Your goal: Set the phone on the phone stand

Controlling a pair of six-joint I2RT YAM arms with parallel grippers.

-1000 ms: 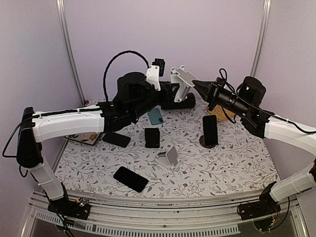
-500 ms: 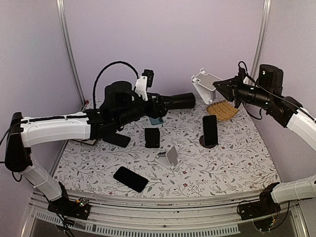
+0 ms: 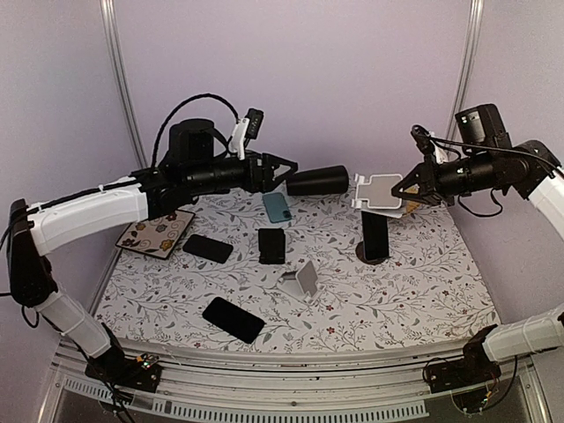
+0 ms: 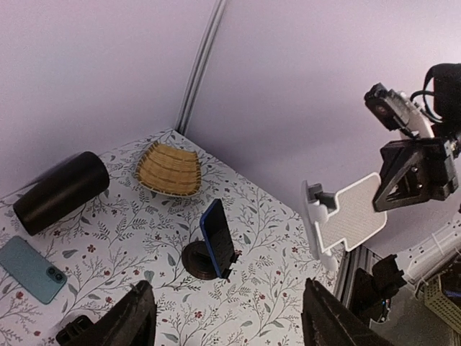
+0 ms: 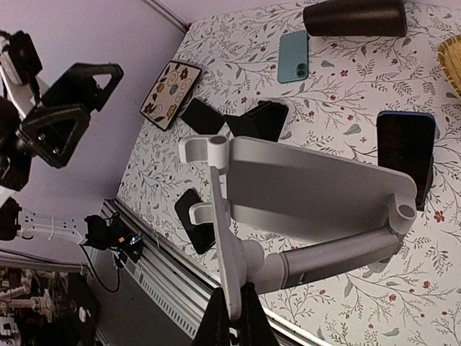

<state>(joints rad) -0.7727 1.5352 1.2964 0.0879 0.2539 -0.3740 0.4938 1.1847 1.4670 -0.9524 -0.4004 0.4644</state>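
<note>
Your right gripper (image 3: 412, 188) clamps tight on the white plastic phone stand (image 3: 377, 192) in midair; your left gripper (image 3: 280, 170) gapes wide, empty.

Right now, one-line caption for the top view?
Right gripper holds the white phone stand aloft; left gripper hangs open and empty over the floral table.
</note>
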